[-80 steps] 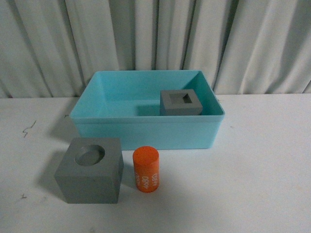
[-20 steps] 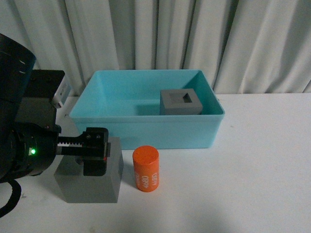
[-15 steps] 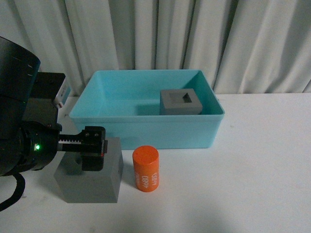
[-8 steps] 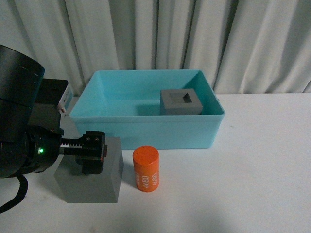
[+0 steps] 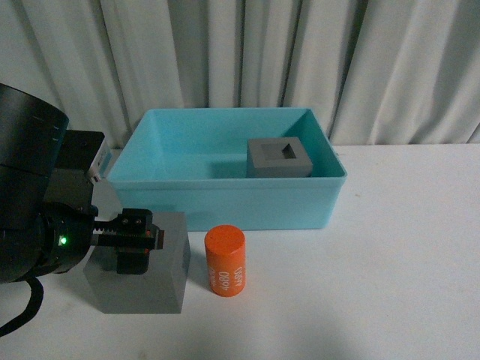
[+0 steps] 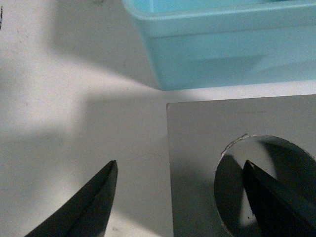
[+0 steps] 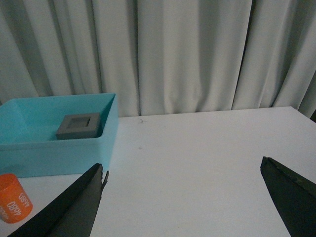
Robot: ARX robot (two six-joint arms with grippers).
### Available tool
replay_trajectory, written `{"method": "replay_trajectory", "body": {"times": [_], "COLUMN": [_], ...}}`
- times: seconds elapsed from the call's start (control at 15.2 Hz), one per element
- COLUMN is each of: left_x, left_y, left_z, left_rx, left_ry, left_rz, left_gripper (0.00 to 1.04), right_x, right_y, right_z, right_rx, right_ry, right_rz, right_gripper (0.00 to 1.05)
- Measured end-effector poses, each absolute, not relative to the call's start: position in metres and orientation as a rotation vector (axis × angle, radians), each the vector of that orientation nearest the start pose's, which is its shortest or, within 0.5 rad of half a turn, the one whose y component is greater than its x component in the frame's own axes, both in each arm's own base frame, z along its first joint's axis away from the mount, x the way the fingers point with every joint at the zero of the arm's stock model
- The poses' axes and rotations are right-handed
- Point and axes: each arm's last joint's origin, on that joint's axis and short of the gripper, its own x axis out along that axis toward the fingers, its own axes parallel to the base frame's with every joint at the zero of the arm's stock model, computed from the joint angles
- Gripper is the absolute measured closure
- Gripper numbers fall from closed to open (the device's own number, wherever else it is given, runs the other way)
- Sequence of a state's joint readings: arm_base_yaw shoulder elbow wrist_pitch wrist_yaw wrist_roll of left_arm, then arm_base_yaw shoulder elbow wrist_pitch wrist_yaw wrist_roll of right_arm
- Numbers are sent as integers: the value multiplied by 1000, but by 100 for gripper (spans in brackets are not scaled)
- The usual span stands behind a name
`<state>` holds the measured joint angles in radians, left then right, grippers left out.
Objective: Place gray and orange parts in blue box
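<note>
A pale pleated curtain [image 5: 247,60] is hanging behind a white table [image 5: 405,262]. In the front view the blue box [image 5: 247,206] is standing in the middle of the table, close to the curtain. The square-recess cube [image 5: 279,159] is sitting inside it, toward the 2 o'clock corner of the box. Outside the box, the round-recess cube [image 5: 161,281] is resting on the table at about 7 o'clock from it. The orange cylinder [image 5: 226,262] is standing upright at about 6 o'clock from the box, just beside this cube at its 3 o'clock side, with white digits facing the camera. The left gripper [image 5: 133,240] is reaching in from 9 o'clock and is hovering low over the top of the round-recess cube.

In the left wrist view the left gripper [image 6: 180,165] is showing its jaws apart. One finger [image 6: 94,207] is hanging over the bare table [image 6: 74,98] beside the round-recess cube [image 6: 207,128], and the other finger [image 6: 269,197] is pointing into the round recess. I cannot tell if they are touching the cube. A corner of the blue box [image 6: 222,49] is standing near.

In the right wrist view the right gripper [image 7: 181,165] is holding its jaws wide apart over the table, gripping nothing. The blue box [image 7: 59,153] with the square-recess cube [image 7: 79,126] inside and the orange cylinder [image 7: 12,197] in front of it are showing well apart from this gripper.
</note>
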<state>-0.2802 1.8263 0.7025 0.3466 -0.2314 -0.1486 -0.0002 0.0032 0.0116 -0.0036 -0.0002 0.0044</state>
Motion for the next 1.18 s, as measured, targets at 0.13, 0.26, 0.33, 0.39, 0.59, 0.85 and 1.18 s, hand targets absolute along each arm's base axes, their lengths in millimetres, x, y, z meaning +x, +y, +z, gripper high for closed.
{"method": "replay_trajectory", "body": {"times": [0.13,0.26,0.33,0.39,0.59,0.85,1.18], "left_x": [302,296,293,288,274,263,324], "left_y": [-82,-83,-83,-82,-76,-58,-71], "left_z": [96,96,99,104,126,214,292], "left_rx": [54,60,57,46,10,-167,-249], "left_ry": [754,762,764,766,802,677,450], "left_rz": [-3,-9,-14,-25,-29,-18,-30], "left_gripper": [48,68,78,82,85,85,86], "right_x": [97,97,97,97,97,97,97], "right_y": [0,0,0,0,0,0,0], "right_z": [167,167,167,167,167,167,167], "right_rx": [4,4,4,4,4,4,4], "right_ry": [-4,-4,-4,-4,-4,-4,-5], "right_rz": [0,0,0,0,0,0,0], "right_gripper": [6,6,6,6,6,6,6]}}
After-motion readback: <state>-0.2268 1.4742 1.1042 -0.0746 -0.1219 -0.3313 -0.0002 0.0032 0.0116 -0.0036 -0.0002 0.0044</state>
